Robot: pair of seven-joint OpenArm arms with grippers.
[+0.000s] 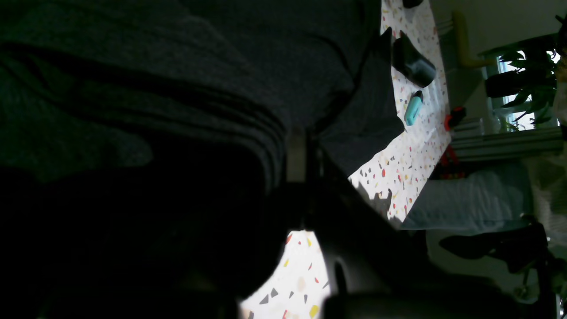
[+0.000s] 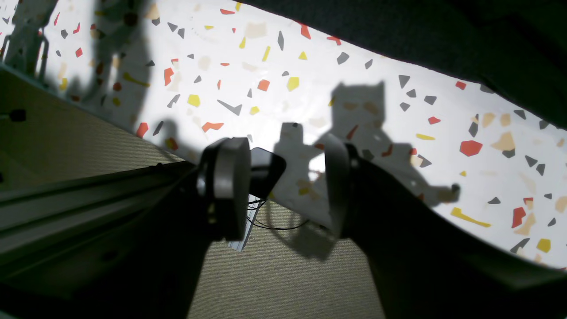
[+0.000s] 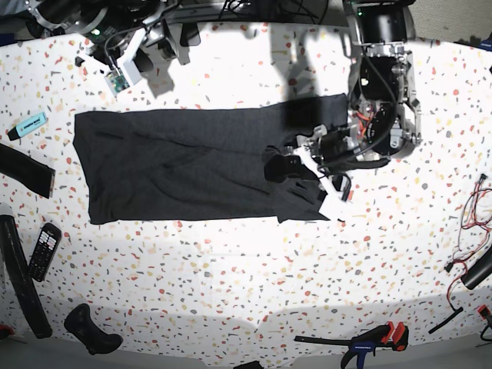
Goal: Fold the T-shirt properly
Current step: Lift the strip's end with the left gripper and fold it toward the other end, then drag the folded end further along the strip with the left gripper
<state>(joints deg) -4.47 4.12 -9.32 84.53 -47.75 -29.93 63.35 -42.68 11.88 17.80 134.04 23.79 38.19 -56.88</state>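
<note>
The dark charcoal T-shirt (image 3: pixel 177 165) lies spread across the middle of the speckled table, plain side up, with no print showing. Its right end is bunched into a raised fold. My left gripper (image 3: pixel 280 167) sits on that fold and looks shut on the fabric. In the left wrist view, creased cloth (image 1: pixel 177 88) gathers at the gripper (image 1: pixel 305 153). My right gripper (image 2: pixel 281 177) is open and empty above the table's far edge, with both fingers (image 2: pixel 223 190) apart. The shirt's edge (image 2: pixel 398 35) lies beyond it. In the base view this gripper (image 3: pixel 115 68) is at the top left, clear of the shirt.
A teal highlighter (image 3: pixel 29 123) and a black strip (image 3: pixel 27 171) lie left of the shirt. A remote (image 3: pixel 43 250), a game controller (image 3: pixel 91 329) and a long black strap (image 3: pixel 19 284) sit at the front left. A clamp (image 3: pixel 361 338) lies at the front and wires (image 3: pixel 477 204) at the right.
</note>
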